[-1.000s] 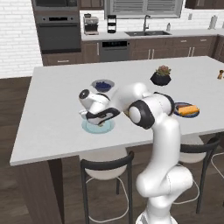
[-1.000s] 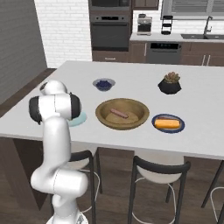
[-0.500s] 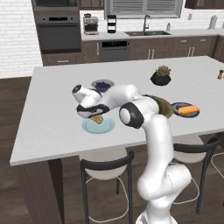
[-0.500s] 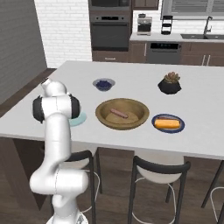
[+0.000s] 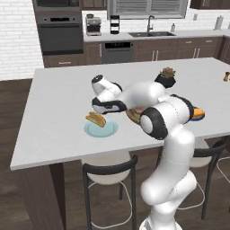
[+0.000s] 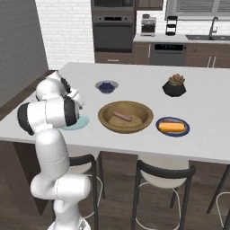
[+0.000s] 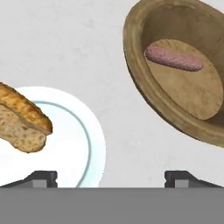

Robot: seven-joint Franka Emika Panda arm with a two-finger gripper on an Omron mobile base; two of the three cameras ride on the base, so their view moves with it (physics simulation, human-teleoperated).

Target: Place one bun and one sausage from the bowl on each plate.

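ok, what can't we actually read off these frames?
- Claw: in left base view the white hand covers the fingers; open or shut unclear.
- Light-blue plate: mostly behind the arm in right base view.
- Bun: cut off by hand view's left edge.
- Navy plate: largely hidden by the elbow in left base view.

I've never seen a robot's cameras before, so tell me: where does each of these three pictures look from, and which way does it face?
Left base view: behind the arm's left, looking forward over the counter; white arm rises lower right; bun on light-blue plate.
Right base view: behind its right; arm lower left; wooden bowl, navy plate.
Hand view: on the hand, looking down; gripper fingertips at bottom.
All three share the light-blue plate.
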